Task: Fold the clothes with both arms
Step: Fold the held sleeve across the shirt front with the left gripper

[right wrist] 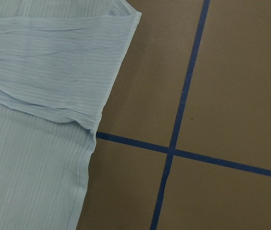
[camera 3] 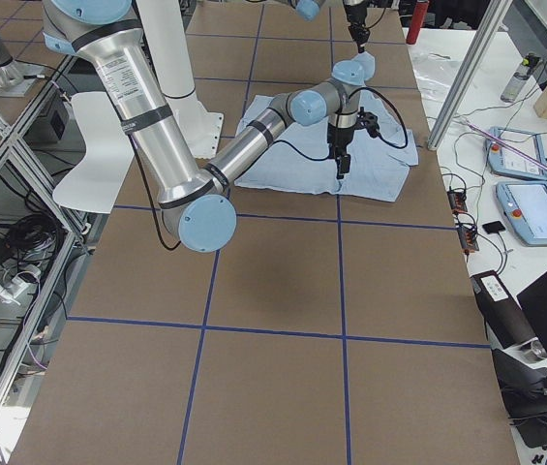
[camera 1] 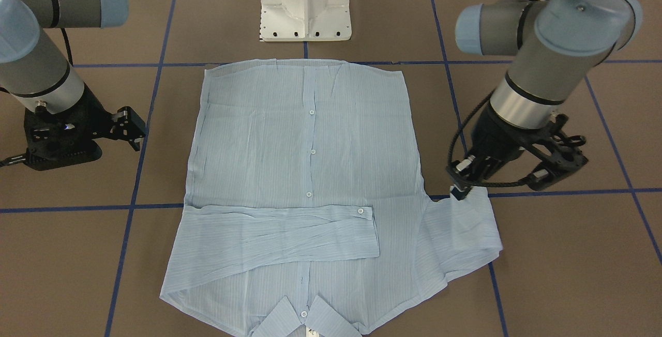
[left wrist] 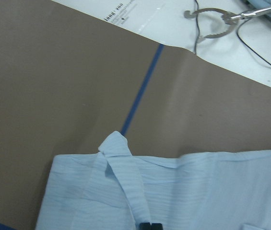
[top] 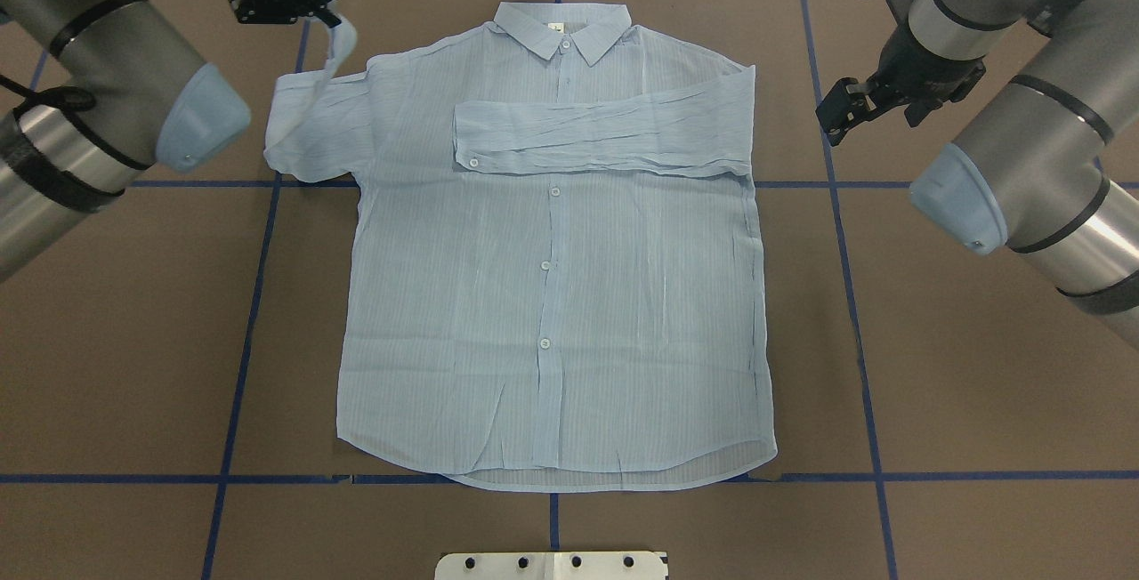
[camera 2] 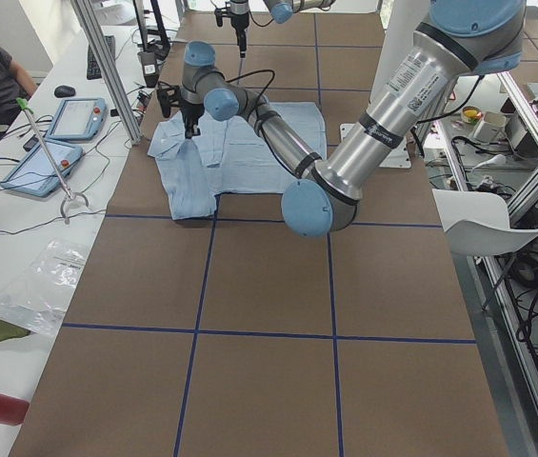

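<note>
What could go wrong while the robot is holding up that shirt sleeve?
The left claw pinches only a small bit of the sleeve, so the thin cloth might slip out mid-fold.
The sleeve is twisted and bunched under the claw, so it may land crumpled on the shirt.
Pulling it across could rumple the other sleeve, already folded over the chest.

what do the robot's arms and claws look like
The left arm and right arm are grey-silver tubes with rounded light-blue joint caps and thin black bands. Black cables loop along them. A white printed label runs down one segment of the left arm. The left claw and right claw are black, with open-framed bodies and two slim fingers.
</note>
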Tool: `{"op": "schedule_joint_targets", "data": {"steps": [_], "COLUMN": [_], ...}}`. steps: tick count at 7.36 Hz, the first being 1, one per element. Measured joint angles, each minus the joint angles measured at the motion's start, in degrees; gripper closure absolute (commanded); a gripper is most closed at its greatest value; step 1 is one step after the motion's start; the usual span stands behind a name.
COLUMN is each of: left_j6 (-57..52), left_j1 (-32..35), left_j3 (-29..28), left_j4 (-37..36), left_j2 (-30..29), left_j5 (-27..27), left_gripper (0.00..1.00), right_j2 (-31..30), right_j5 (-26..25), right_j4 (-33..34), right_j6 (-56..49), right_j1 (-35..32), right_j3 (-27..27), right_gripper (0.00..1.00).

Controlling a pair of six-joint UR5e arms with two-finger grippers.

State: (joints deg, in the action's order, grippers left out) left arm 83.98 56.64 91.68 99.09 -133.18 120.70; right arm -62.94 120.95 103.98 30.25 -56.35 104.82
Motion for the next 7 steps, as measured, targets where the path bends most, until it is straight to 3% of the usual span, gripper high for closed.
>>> {"op": "schedule_joint_targets", "data": {"steps": [2, 5, 7], "left_j6": [13.0, 19.58, 21.04], "left_j1": [-3.47, -10.06, -14.08], "left_j3": [-3.07, -9.21, -13.58], "left_j4": [0.96, 8.57, 13.45], "left_j2": [-10.24, -12.44, -12.34], "left_j5": [4.19, 3.62, -0.9], "left_gripper": [1.0, 1.0, 1.0], "right_j2": [-0.44, -0.62, -0.73], "right_j5": [-0.07, -0.1, -0.1], "right_j4": [-0.16, -0.5, -0.58], "right_j6": [-0.01, -0.01, -0.01], "right_j1": [-0.12, -0.09, -0.08], "right_j3": [-0.42, -1.22, -1.27], "right_gripper": [0.0, 0.0, 0.0]}}
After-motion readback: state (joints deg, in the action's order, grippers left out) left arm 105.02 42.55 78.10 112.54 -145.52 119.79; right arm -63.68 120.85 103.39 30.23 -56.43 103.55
